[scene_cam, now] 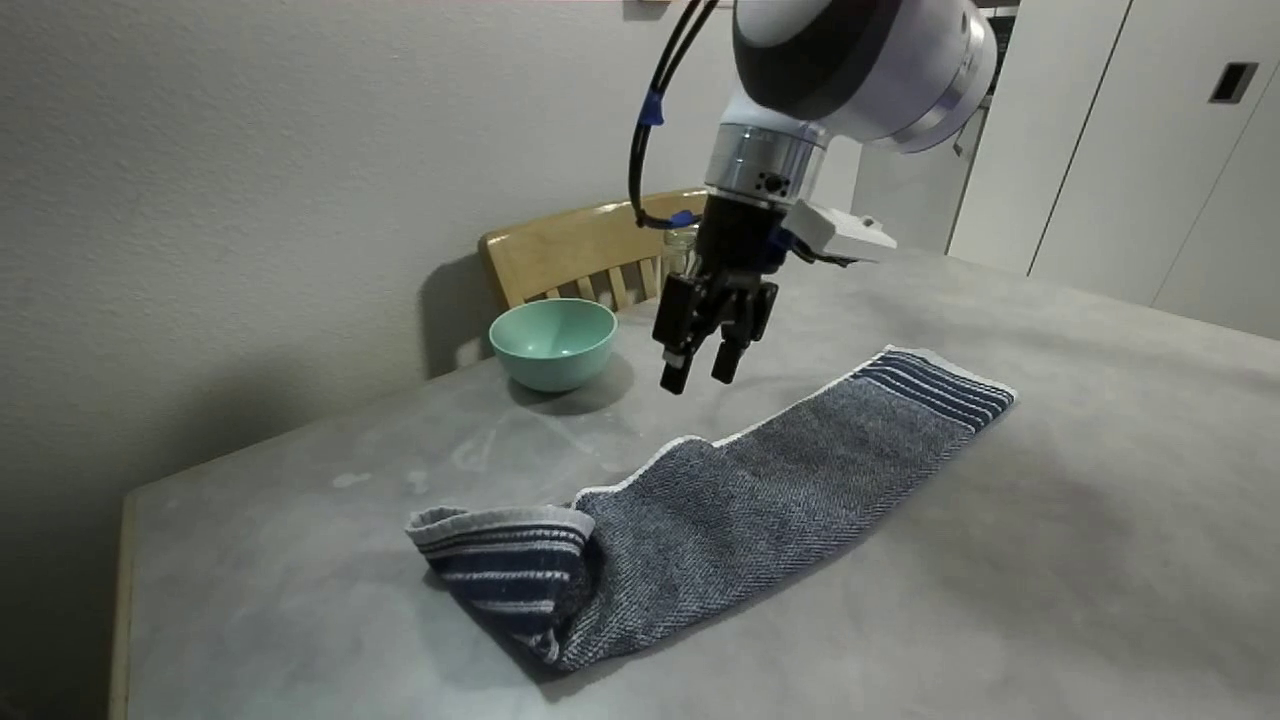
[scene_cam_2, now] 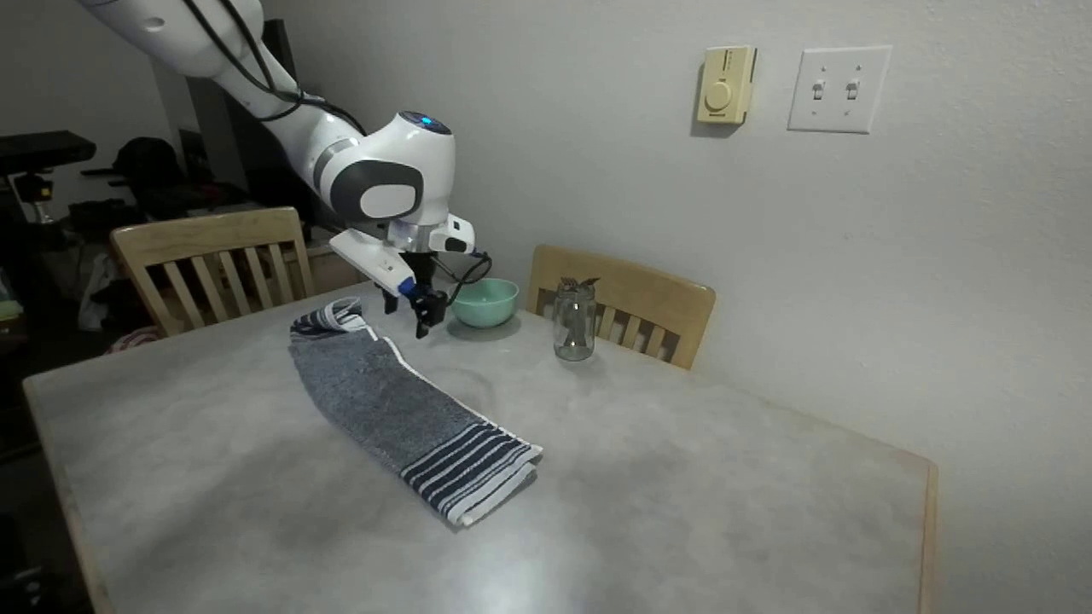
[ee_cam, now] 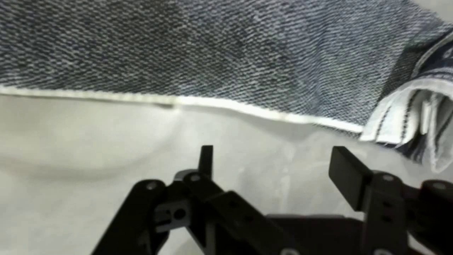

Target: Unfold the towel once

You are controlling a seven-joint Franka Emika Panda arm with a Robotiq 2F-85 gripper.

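Note:
The blue-grey towel (scene_cam: 770, 500) lies on the table as a long folded strip. It also shows in an exterior view (scene_cam_2: 375, 384) and in the wrist view (ee_cam: 198, 53). One short end lies flat with dark and light stripes. The other striped end is curled up and folded over in a bunched loop. My gripper (scene_cam: 700, 374) is open and empty above the table, beside the towel's white long edge, on the teal bowl's side. It also shows in an exterior view (scene_cam_2: 406, 315). In the wrist view the open fingers (ee_cam: 272, 159) have bare table between them, apart from the towel.
The teal bowl (scene_cam: 553, 345) stands near the table's wall-side edge, close to my gripper. A glass jar with utensils (scene_cam_2: 575, 324) stands near the same edge. Wooden chairs (scene_cam_2: 631, 294) (scene_cam_2: 213, 256) stand at the table (scene_cam_2: 725, 495). A wall runs along one side.

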